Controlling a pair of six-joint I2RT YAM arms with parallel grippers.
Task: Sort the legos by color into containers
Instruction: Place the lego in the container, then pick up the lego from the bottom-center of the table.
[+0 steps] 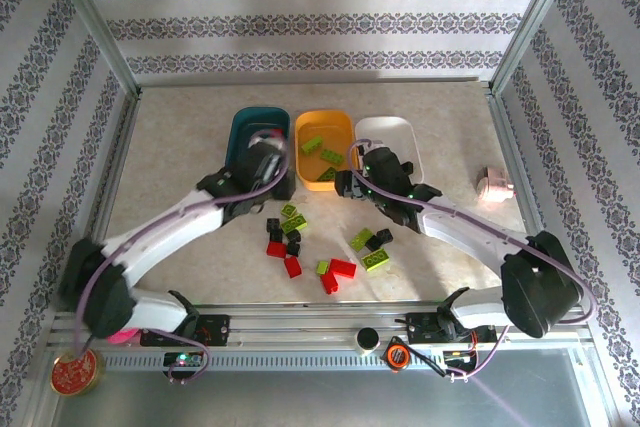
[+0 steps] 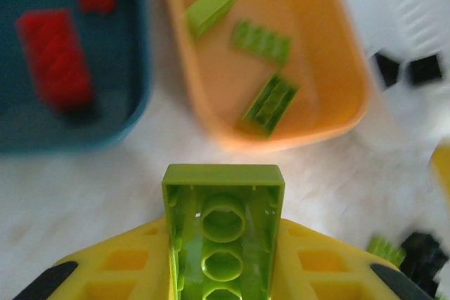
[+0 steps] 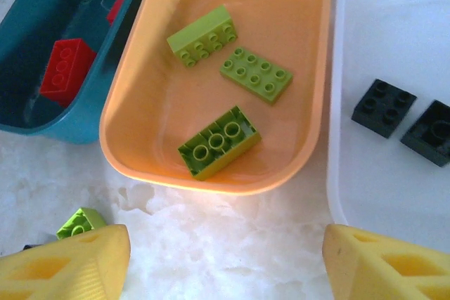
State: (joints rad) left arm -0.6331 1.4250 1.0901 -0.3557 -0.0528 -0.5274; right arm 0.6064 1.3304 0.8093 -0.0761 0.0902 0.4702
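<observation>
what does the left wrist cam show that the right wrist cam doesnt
Left wrist: a lime brick, underside toward the camera, clamped in the left tool. Right wrist: the right tool open above the table, a loose lime brick beside one finger. Both: teal tray with red bricks, orange tray with three lime bricks, white tray with two black bricks.

No legible text, label, brand, number or sign can be made out. The round red tin, at seven o'clock in the top view, carries a gold pattern on its lid, too small to read.
</observation>
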